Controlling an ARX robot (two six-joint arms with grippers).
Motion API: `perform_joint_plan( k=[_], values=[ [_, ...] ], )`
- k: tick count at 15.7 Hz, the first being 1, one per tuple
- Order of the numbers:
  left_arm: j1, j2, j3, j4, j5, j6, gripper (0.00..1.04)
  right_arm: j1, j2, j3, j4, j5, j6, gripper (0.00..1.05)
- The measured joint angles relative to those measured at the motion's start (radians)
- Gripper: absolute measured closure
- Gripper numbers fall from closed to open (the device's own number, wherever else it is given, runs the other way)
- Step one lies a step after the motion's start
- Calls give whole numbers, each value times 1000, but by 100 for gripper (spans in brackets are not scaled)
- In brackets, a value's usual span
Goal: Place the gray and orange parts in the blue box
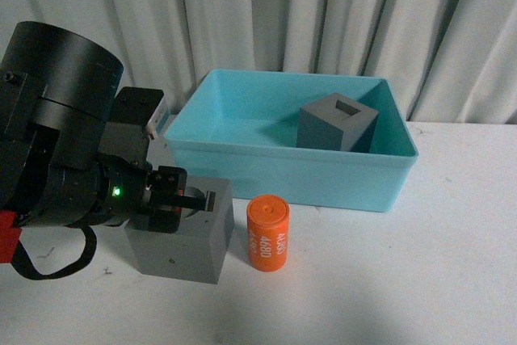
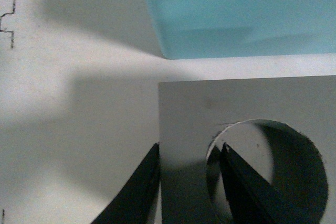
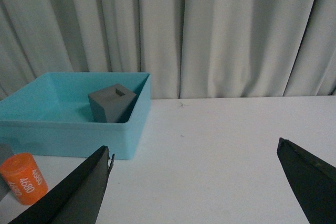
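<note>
The gray cube with the round recess [image 1: 184,240] stands on the white table just in front of the blue box [image 1: 283,171]. My left gripper [image 1: 184,199] is closing on its wall: in the left wrist view one finger [image 2: 241,192] sits inside the round recess and the other [image 2: 137,192] is at the outer face of this cube [image 2: 184,124]. The gray cube with the square hole [image 1: 337,123] rests inside the box, also seen from the right wrist [image 3: 111,103]. The orange cylinder [image 1: 267,232] with white digits stands right of the cube with the round recess. My right gripper [image 3: 194,182] is open above bare table.
Pale curtains [image 1: 323,14] hang close behind the blue box [image 3: 73,129]. The orange cylinder [image 3: 22,178] stands in front of the box's near wall. White tabletop [image 1: 436,280] stretches to the right of the box and cylinder.
</note>
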Motion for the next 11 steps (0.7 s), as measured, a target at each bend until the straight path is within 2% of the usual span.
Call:
perform_joint_plan(
  k=[1,2,4,8,11],
  values=[
    [0,-4,-2,0,2,-7,78,0,0,0,0,0,0,6],
    [6,-23,-12,-15,12,-20,82,0,0,0,0,0,0,6],
    [15,-68,-43,-39,22,-31,84,0,0,0,0,0,0,6],
    [55,-276,-65,-261,89,-47,85,0,0,0,0,0,0,6],
    [55,-388,99,-330,124,-50,85,0,0,0,0,0,0,6]
  ],
)
